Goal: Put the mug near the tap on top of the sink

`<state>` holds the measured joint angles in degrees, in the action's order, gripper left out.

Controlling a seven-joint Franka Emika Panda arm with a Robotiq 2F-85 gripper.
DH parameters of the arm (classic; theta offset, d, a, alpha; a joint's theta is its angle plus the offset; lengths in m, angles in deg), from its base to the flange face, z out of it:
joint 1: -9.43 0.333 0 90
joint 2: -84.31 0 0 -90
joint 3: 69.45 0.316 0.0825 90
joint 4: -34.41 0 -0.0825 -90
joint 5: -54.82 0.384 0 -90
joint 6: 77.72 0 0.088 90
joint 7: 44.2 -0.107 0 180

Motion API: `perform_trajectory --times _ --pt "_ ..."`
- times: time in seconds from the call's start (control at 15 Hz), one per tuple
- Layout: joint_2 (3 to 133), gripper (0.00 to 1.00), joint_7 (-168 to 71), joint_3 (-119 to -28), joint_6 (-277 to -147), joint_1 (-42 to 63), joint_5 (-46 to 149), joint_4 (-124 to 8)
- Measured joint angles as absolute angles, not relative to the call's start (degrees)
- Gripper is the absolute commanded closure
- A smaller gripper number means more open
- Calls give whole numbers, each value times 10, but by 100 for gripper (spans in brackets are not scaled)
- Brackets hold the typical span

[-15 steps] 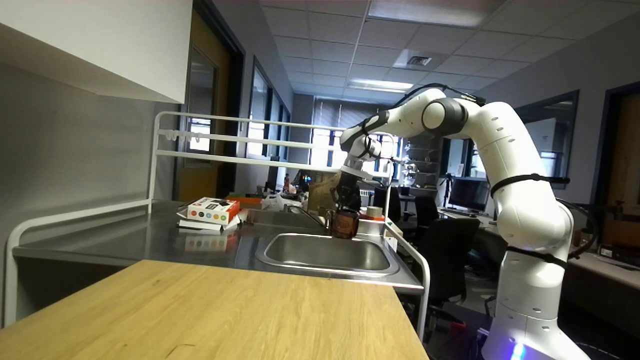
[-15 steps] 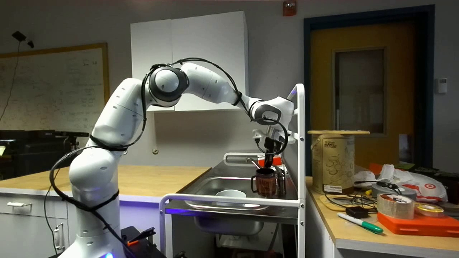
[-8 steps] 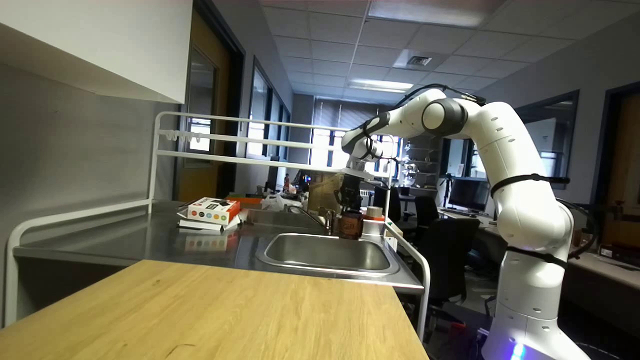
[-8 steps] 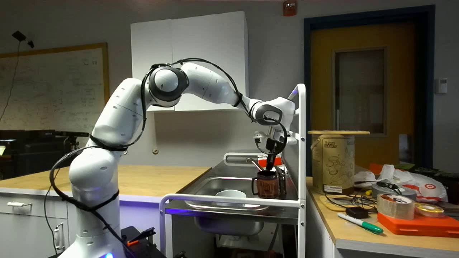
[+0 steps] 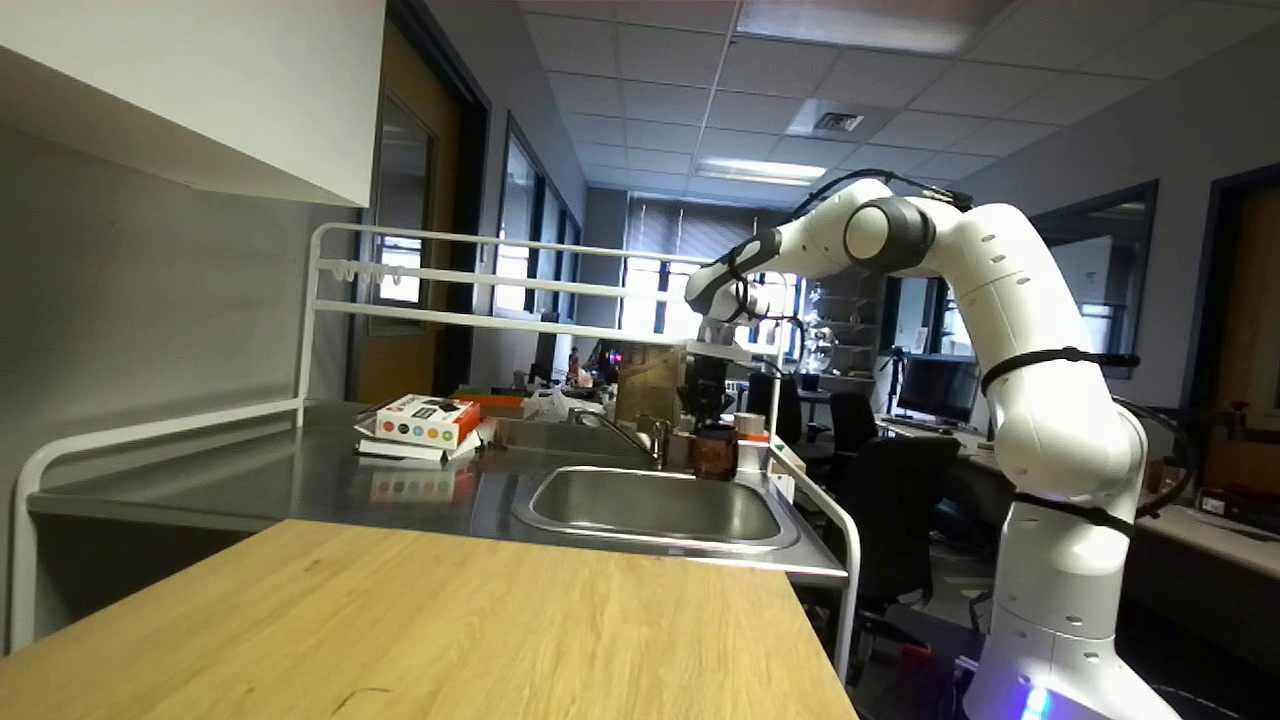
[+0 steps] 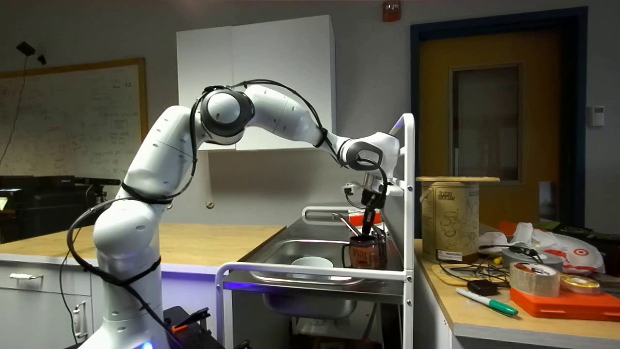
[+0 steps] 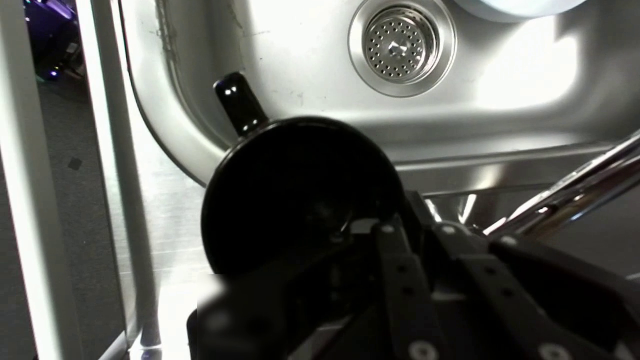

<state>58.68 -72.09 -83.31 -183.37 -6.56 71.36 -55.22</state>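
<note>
The dark reddish-brown mug (image 5: 716,453) is upright at the tap-side corner of the steel sink (image 5: 660,505); it also shows in an exterior view (image 6: 364,253). My gripper (image 6: 369,232) comes down from above and is shut on the mug's wall, one finger inside and one outside. In the wrist view the mug (image 7: 300,185) overlaps the sink's rim, its handle pointing over the basin. The gripper (image 7: 409,212) shows there at the mug's tap-side edge. I cannot tell whether the mug's base touches the counter. The tap (image 7: 575,190) is close beside the mug.
A white bowl (image 6: 312,262) sits in the basin. The white rail frame (image 6: 408,203) stands close to the wrist. A white-and-red box (image 5: 427,420) lies on the counter further along. The drain (image 7: 400,47) shows in the wrist view.
The gripper and mug have moved away from the tap toward the counter's end, rightward in both exterior views, and slightly lower. The mug stays held.
</note>
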Motion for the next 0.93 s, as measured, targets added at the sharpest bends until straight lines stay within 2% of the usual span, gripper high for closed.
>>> perform_trajectory --times 0.07,0.13,0.2,0.73,0.93 --pt "587 66 -723 -835 -1834 -66 712 -553" --pt "587 65 -725 -835 -1834 -66 712 -553" --pt "587 59 -726 -836 -1834 -66 712 -553" --pt "587 2 -729 -839 -1832 -66 711 -554" --pt "589 0 -729 -839 -1830 -66 710 -555"
